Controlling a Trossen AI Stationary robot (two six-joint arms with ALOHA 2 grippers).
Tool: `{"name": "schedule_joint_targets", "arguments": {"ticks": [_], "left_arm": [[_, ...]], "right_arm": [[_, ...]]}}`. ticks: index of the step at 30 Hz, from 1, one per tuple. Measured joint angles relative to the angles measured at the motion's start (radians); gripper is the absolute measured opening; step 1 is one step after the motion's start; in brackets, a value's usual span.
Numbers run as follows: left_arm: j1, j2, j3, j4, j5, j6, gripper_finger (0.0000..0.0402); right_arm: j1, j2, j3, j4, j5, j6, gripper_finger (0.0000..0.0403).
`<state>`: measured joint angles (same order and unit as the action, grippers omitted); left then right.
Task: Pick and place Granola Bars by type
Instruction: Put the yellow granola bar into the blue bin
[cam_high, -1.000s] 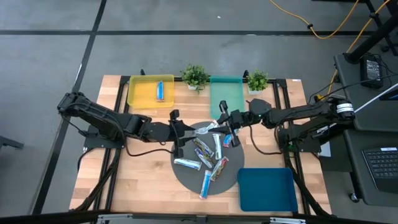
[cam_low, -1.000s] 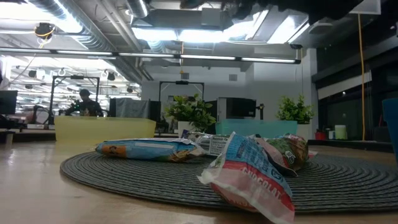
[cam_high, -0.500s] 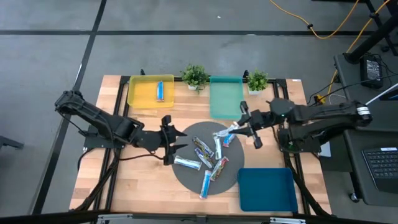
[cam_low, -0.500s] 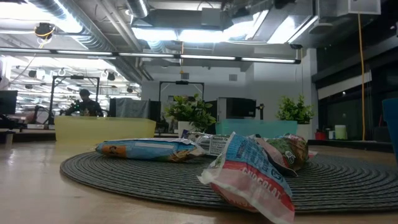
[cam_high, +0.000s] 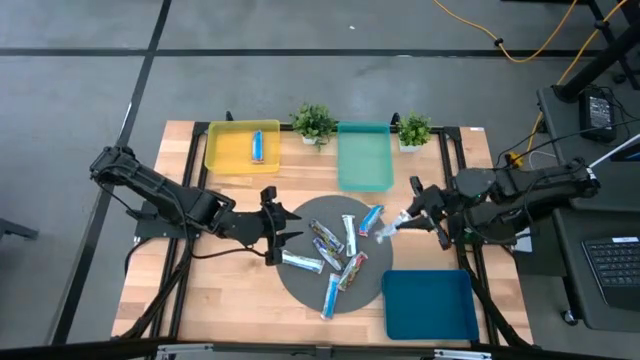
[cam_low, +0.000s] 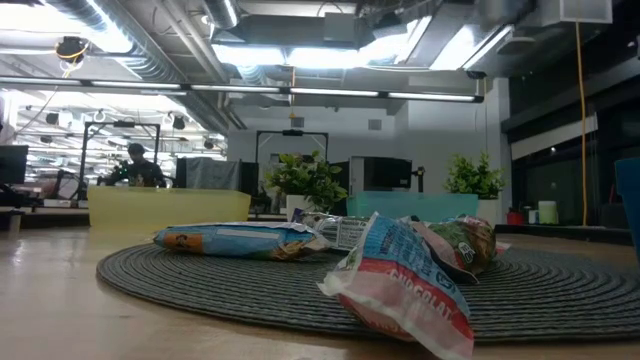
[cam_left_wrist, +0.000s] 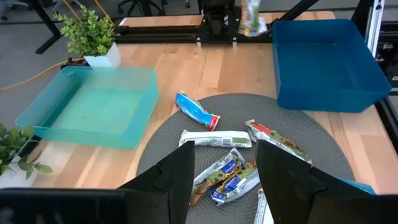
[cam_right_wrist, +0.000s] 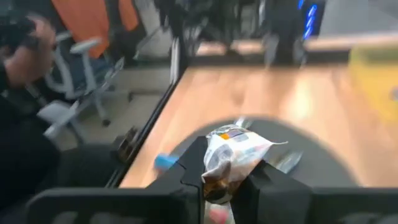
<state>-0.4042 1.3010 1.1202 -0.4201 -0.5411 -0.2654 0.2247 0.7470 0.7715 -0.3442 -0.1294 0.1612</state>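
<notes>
the right gripper (cam_high: 403, 217) is clamped on a silvery bar (cam_right_wrist: 231, 151), held over the right edge of the round grey mat (cam_high: 300, 283), between the teal tray (cam_high: 363, 160) and the blue tray (cam_high: 428, 305). the left gripper (cam_high: 283, 225) has its jaws apart, empty, at the mat's left edge. the other bars (cam_high: 335, 257) lie scattered on the mat; one blue bar (cam_high: 257, 146) sits in the yellow tray (cam_high: 228, 146).
</notes>
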Motion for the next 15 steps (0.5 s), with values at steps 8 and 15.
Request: {"name": "schedule_joint_targets", "arguments": {"ticks": [8, 15], "left_arm": [[-0.003, 0.007, -0.001, -0.027, 0.001, -0.060, 0.0152], [-0.018, 0.007, -0.001, -0.056, 0.001, -0.113, 0.0148]], "right_arm": [[0.185, 0.012, 0.000, -0.104, 0.079, 0.147, 0.0051], [0.358, 0.017, 0.018, -0.114, 0.150, 0.212, 0.0050]]}}
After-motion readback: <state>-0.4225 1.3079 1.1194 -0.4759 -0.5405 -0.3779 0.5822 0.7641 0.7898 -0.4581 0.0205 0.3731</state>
